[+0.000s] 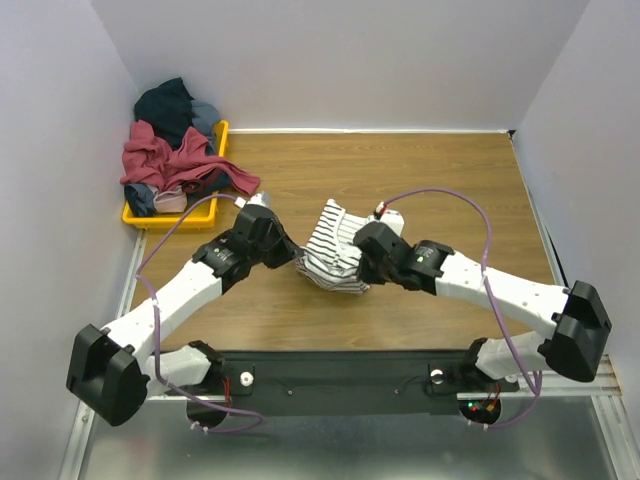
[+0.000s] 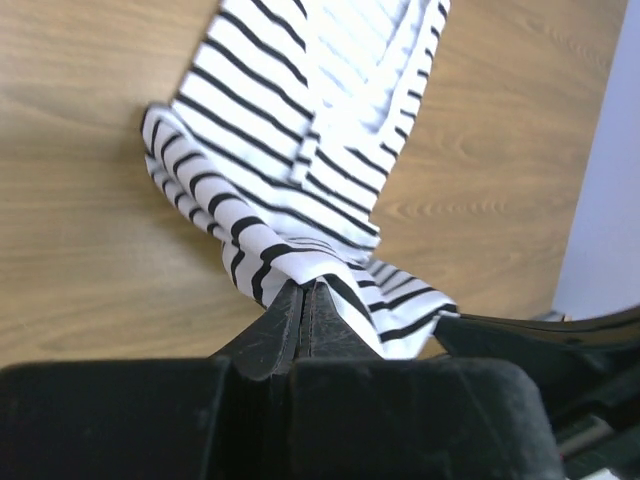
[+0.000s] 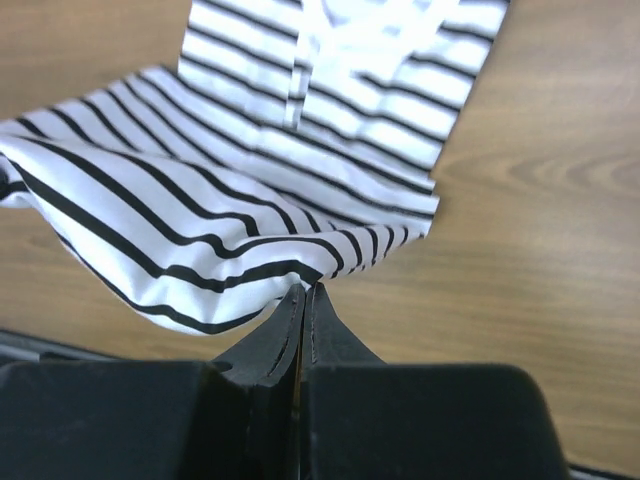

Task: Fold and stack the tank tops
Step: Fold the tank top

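The left fingers [image 2: 283,325] and the right fingers [image 3: 281,330] each clamp an edge of the striped tank top [image 1: 335,248], which is bunched between them on the worktop [image 1: 430,180].

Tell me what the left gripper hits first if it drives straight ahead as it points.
The striped tank top: the left gripper is shut on its edge, and the rest of the cloth lies directly ahead, probably before anything else.
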